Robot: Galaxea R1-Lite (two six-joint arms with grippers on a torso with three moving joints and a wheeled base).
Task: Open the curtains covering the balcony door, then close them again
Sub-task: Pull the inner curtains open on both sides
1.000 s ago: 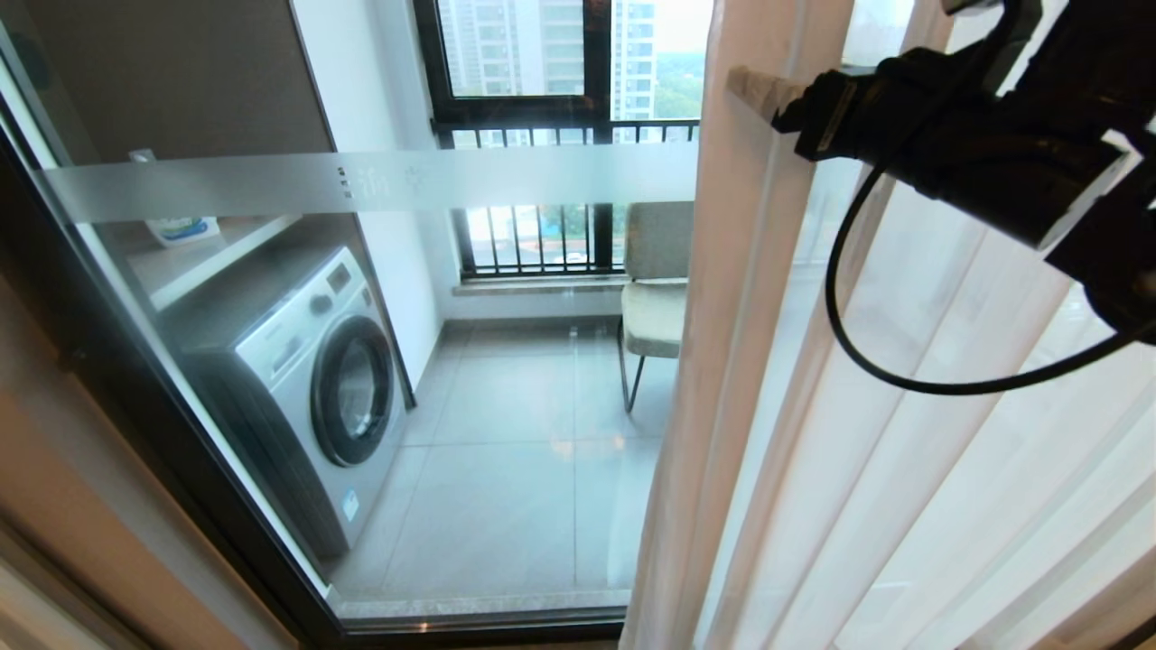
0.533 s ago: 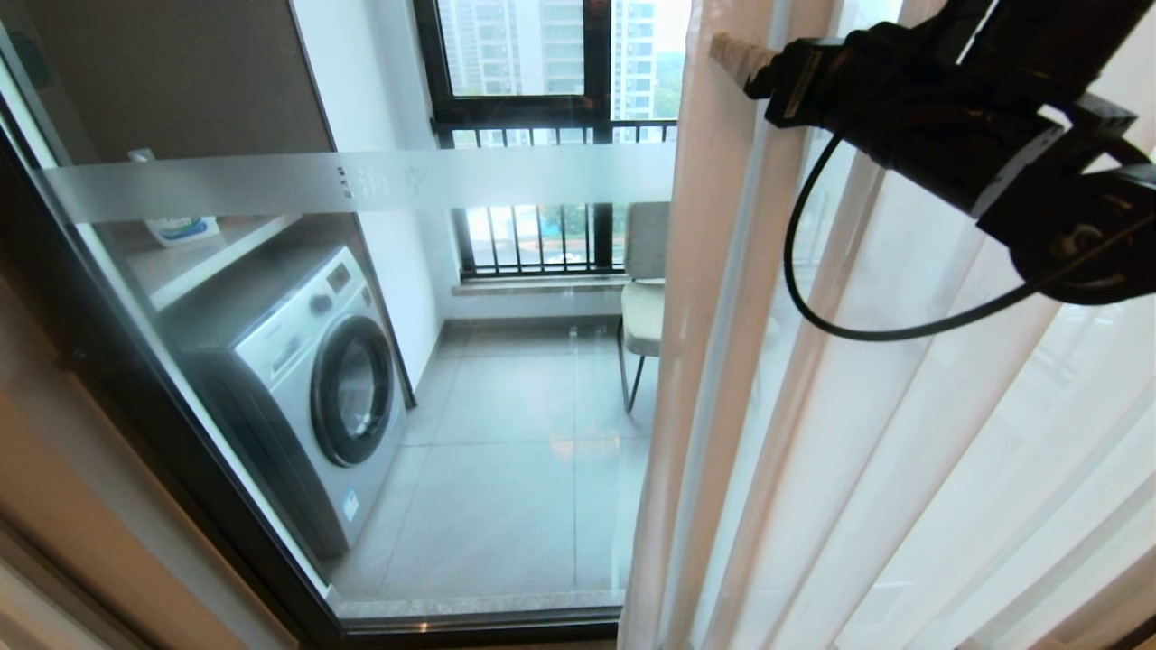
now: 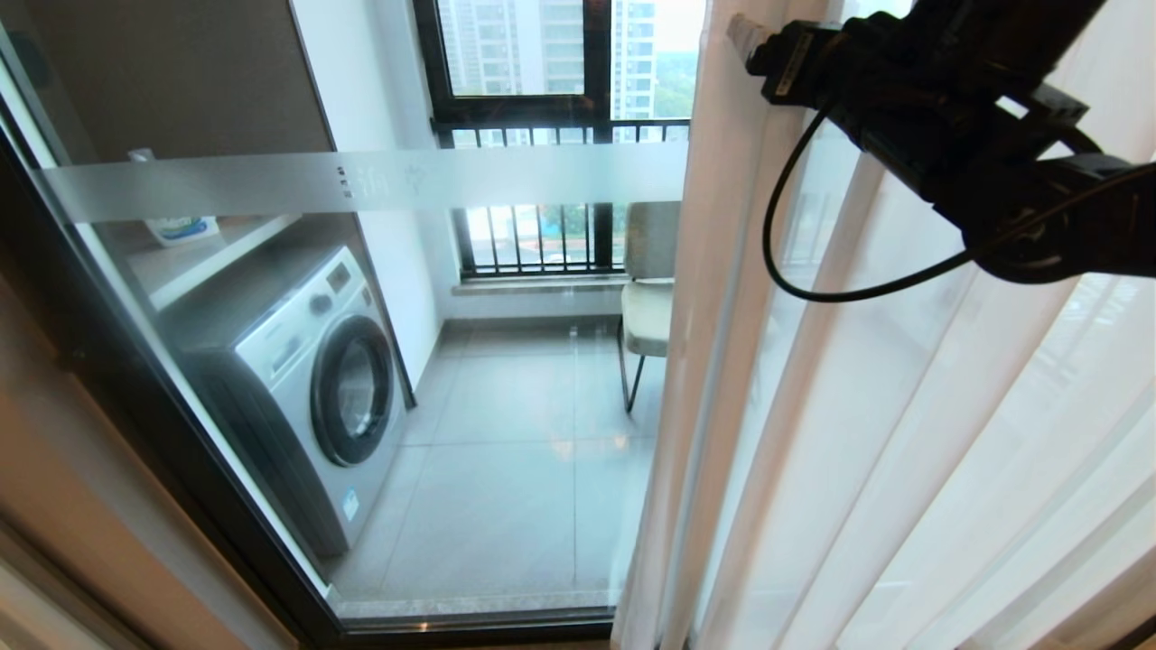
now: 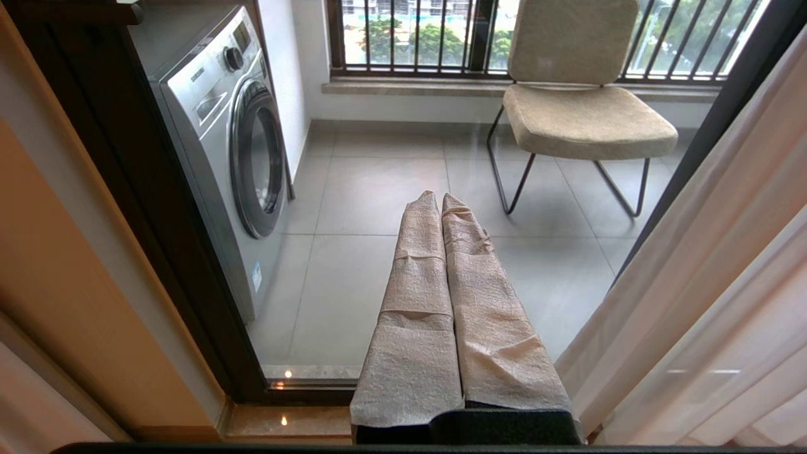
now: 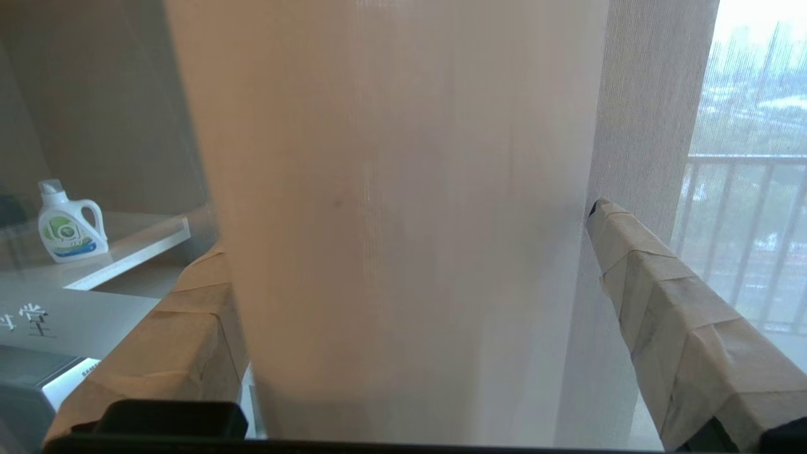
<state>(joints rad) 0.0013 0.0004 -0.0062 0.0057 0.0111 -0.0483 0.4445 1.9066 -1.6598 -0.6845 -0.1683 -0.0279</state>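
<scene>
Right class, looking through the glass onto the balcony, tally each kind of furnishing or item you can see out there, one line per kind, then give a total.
Silver front-loading washing machine: 1
Beige cushioned chair with thin metal legs: 1
White plastic detergent bottle with a green label: 1
Total: 3

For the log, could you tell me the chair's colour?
The chair is beige with thin black legs, clearest in the left wrist view.
</scene>
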